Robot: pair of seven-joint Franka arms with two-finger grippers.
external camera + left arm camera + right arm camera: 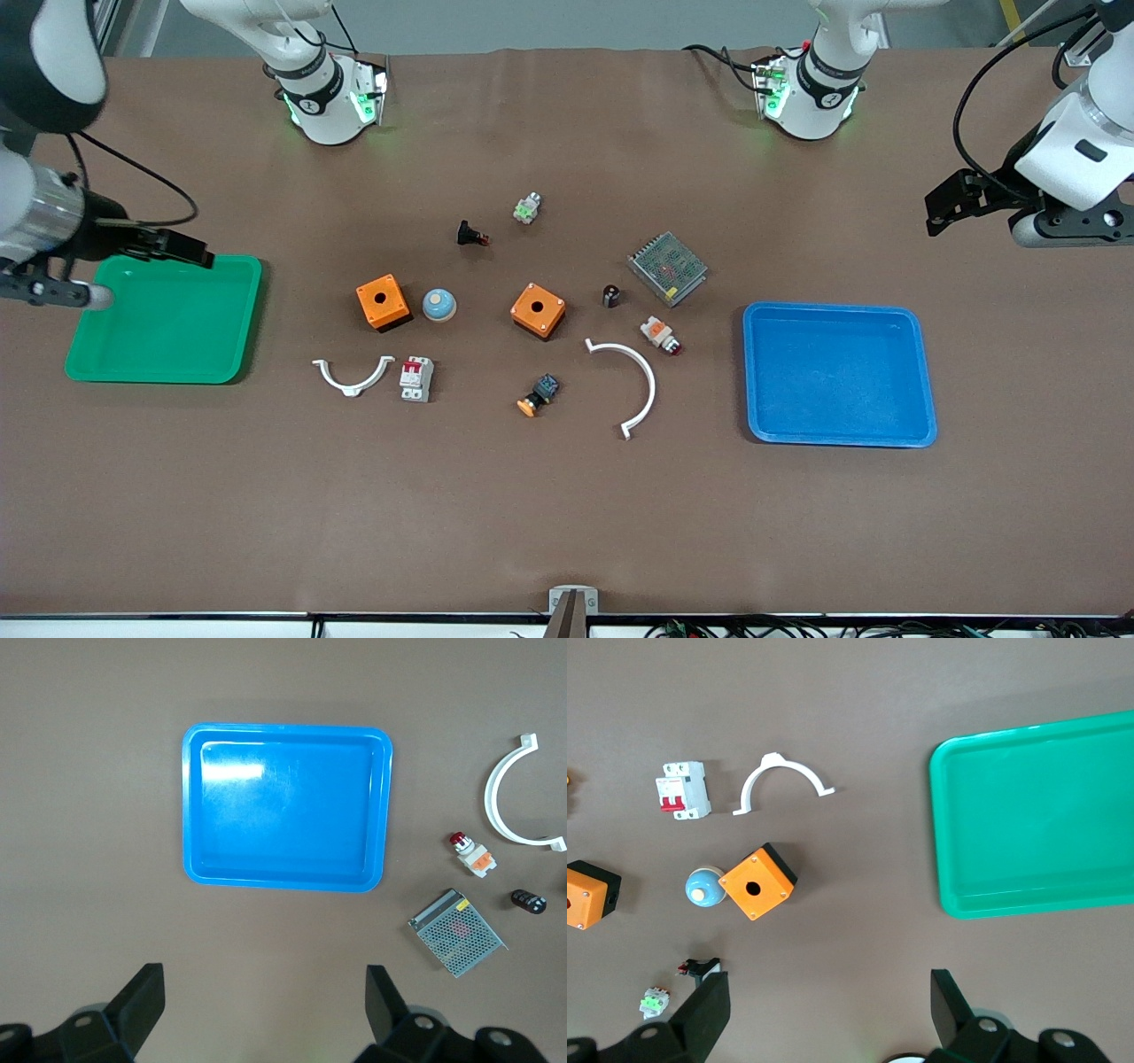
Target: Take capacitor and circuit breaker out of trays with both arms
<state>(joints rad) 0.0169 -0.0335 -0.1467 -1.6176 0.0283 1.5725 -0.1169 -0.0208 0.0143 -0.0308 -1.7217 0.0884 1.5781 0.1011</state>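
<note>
The capacitor (611, 295), a tiny black cylinder, stands mid-table beside a metal mesh box; it also shows in the left wrist view (528, 900). The breaker (415, 378), a white block with red levers, lies nearer the front camera than an orange box, beside a small white arc; it also shows in the right wrist view (683, 789). My left gripper (950, 206) is open and empty, up in the air at the left arm's end of the table (266, 981). My right gripper (174, 246) is open and empty, over the green tray's edge (828, 985).
A green tray (232, 359) lies at the right arm's end, a blue tray (927, 381) at the left arm's end. Two orange boxes (383, 302) (538, 310), a blue dome (438, 305), two white arcs (640, 379), a mesh box (667, 268) and several buttons lie between them.
</note>
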